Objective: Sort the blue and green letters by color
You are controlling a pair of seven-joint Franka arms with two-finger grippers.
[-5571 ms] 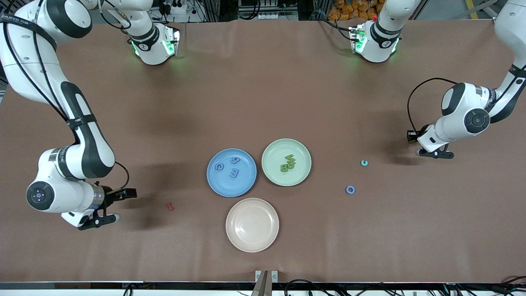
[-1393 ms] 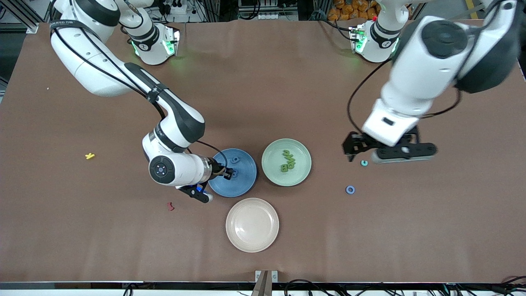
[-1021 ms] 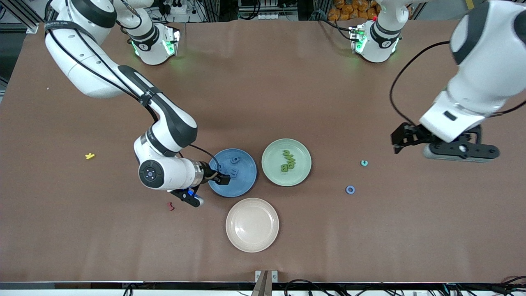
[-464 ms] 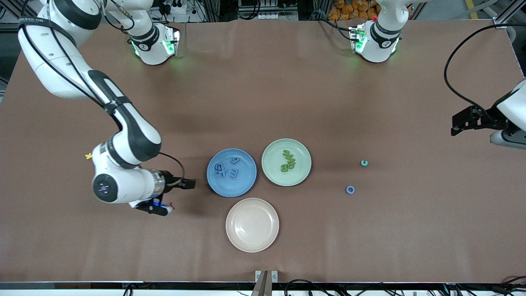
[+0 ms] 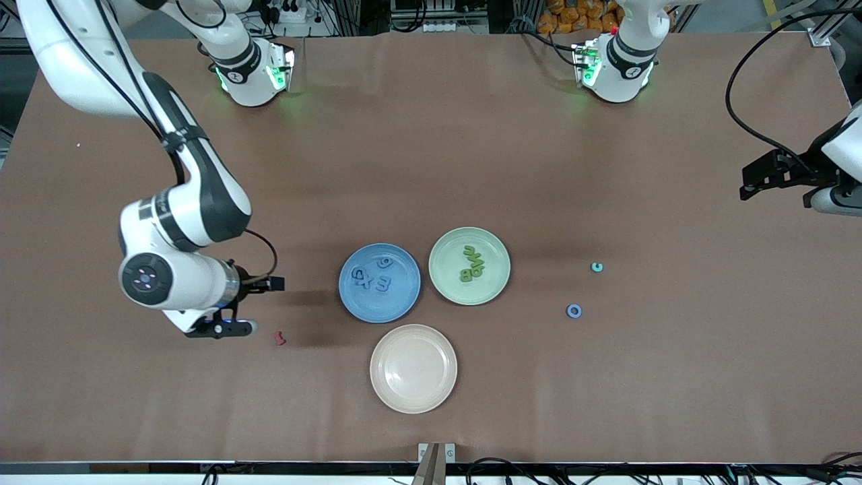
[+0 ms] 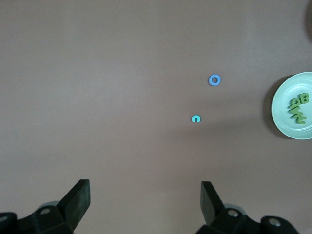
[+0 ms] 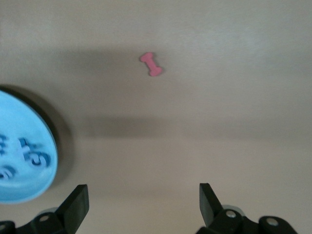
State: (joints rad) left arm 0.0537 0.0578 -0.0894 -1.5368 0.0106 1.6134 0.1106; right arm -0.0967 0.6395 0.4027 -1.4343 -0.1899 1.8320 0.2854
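Letters are found sorted on two plates at the middle of the bench (image 5: 431,155). The blue letters (image 5: 372,277) lie flat in the blue plate (image 5: 350,296): a "6" at about 1 o'clock of the plate, and three more in a row below it whose long axis runs roughly from 9 to 3 o'clock across the plate. The green letters (image 5: 471,263) lie in the green plate (image 5: 444,283), just beside the blue plate toward the left arm's end; they are bunched in a short line whose long axis runs from about 7 to 1 o'clock, with a "B" at its nearer end. A beige plate (image 5: 413,397) is set nearer the front camera than both.

Two small rings lie apart from the plates, toward the left arm's end: a blue ring (image 5: 574,310) and, at about 1 o'clock from it, a teal ring (image 5: 597,267). A dark red letter (image 5: 279,338) lies toward the right arm's end, its long axis near 12 to 6 o'clock.

The right gripper (image 7: 141,207) is held over bare bench farther from the front camera than the red letter, its fingers spread and empty. The left gripper (image 6: 145,207) is held over the bench's edge at the left arm's end, fingers spread wide, nothing gripped.
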